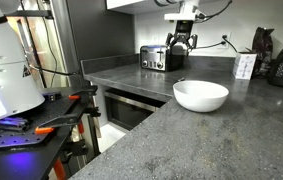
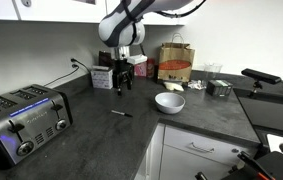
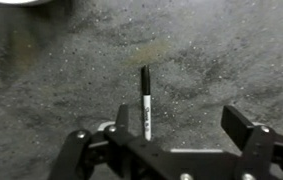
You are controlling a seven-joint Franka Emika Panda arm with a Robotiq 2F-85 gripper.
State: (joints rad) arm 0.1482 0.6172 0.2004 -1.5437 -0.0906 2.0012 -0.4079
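- Gripper (image 3: 178,128): jaws spread wide with nothing between them; in both exterior views the gripper (image 2: 122,84) hangs above the countertop, pointing down.
- Marker (image 3: 145,104): black pen lying flat on the countertop below the gripper and clear of it. In the wrist view it lies within the gap, nearer one finger (image 3: 121,122).
- Countertop (image 3: 41,80): dark speckled stone.
- Bowl (image 2: 169,102): white, upright, standing near the marker and apart from it.
- Toaster (image 2: 21,120): silver, four slots, well apart from the marker.
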